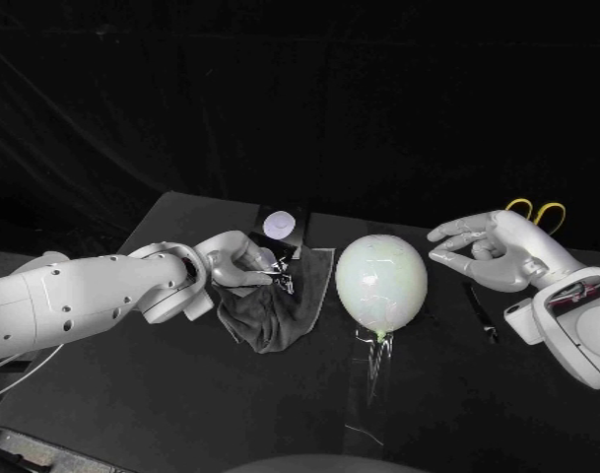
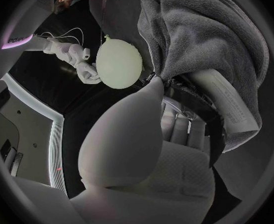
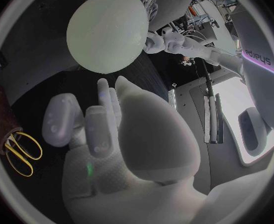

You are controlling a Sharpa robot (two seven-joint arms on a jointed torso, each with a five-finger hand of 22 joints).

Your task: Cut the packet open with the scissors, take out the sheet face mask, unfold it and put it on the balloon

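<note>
A pale green balloon (image 1: 382, 281) lies on the black table (image 1: 158, 394) between my hands, its knot toward the near edge. My left hand (image 1: 235, 261) grips the top of a dark grey towel (image 1: 266, 317), which hangs crumpled from the fingers down onto the table just left of the balloon. The left wrist view has the grey towel (image 2: 205, 35) bunched beyond my left fingertips (image 2: 131, 149), with the balloon (image 2: 119, 63) beyond it. My right hand (image 1: 488, 248) hovers right of the balloon, fingers apart and holding nothing. The right wrist view has this hand (image 3: 131, 139) near the balloon (image 3: 106, 30).
The black packet (image 1: 280, 225) with a pale round mark lies behind my left hand. Yellow-handled scissors (image 1: 538, 212) rest at the back right, behind my right hand, also seen as scissors (image 3: 19, 152). A thin dark strip (image 1: 482, 313) lies right of the balloon.
</note>
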